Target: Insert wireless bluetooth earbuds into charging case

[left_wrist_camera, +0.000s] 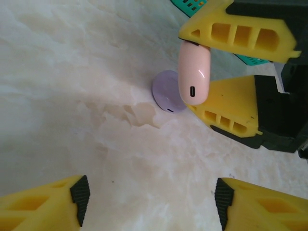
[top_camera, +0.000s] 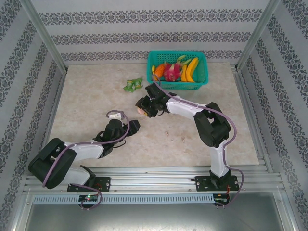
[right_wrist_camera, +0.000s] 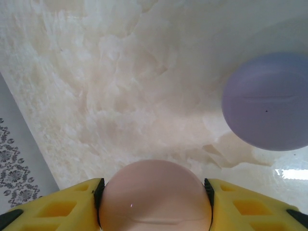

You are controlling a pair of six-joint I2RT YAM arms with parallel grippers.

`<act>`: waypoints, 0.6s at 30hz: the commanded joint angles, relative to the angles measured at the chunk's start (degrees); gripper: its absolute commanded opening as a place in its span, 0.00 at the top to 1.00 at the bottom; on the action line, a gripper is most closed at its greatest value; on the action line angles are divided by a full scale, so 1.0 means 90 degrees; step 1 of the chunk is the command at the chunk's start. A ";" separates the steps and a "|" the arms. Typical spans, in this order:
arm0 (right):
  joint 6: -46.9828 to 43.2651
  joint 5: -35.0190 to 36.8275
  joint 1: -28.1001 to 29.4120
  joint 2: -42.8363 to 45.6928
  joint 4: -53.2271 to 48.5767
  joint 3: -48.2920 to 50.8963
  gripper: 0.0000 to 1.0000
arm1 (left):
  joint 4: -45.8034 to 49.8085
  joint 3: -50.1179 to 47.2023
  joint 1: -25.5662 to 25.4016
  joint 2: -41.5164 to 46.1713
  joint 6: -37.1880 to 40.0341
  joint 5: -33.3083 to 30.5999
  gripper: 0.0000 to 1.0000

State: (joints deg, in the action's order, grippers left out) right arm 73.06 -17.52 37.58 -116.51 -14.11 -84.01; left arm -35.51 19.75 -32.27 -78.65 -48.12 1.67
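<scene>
Charging cases number two: one pink charging case point(left_wrist_camera: 194, 72) and one lilac charging case point(left_wrist_camera: 162, 89), both round and smooth. The pink one is off the table point(top_camera: 86, 96), clamped edge-on between the two yellow fingers of the right gripper point(left_wrist_camera: 195, 74), whose jaws are closed on opposite edges of its rim above the middle of the tabletop. The lilac one lies flat on the marbled surface close by the pink one, and neither arm touches it. The left gripper point(left_wrist_camera: 151, 192) hangs a little nearer and to the left, its jaws parted with bare tabletop between the two black pads point(left_wrist_camera: 81, 195), holding nothing. The left wrist view gives what the others do not: the pink case's rim, with one small dark oblong port slot in it, and a teal corner of the basket point(left_wrist_camera: 185, 5) behind the right arm's fingers. The right wrist view looks over the pink case's domed face point(right_wrist_camera: 155, 197) and shows most of the lilac lid point(right_wrist_camera: 267, 101), with a faint seam line across it and one tiny dark dot. From the top camera the pink case is only a small pale spot at the right gripper's tip point(top_camera: 142, 110), but the wider scene appears: one teal basket point(top_camera: 178, 53) of toy fruit point(top_camera: 185, 71) at the far edge, right of centre, and two green packets point(top_camera: 133, 85) on the table near its left side, beyond the right gripper.
</scene>
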 commanded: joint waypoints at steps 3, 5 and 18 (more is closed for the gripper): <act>0.0382 -0.0277 -0.0055 0.0150 0.0397 0.0162 0.49 | -0.0788 0.0395 -0.0086 -0.0500 0.0152 -0.0315 0.35; 0.0408 -0.0304 -0.0064 0.0186 0.0450 0.0238 0.49 | -0.0897 0.0520 -0.0087 -0.0711 0.0136 -0.0284 0.36; 0.0631 -0.0551 -0.0154 0.0460 0.0976 0.0779 0.49 | -0.1299 0.1066 -0.0086 -0.1614 0.0041 -0.0342 0.47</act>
State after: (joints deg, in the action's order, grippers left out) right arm 77.58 -20.99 36.58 -114.93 -7.81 -78.00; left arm -43.44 27.70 -32.29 -91.83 -47.99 -0.51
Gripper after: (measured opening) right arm 0.512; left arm 0.535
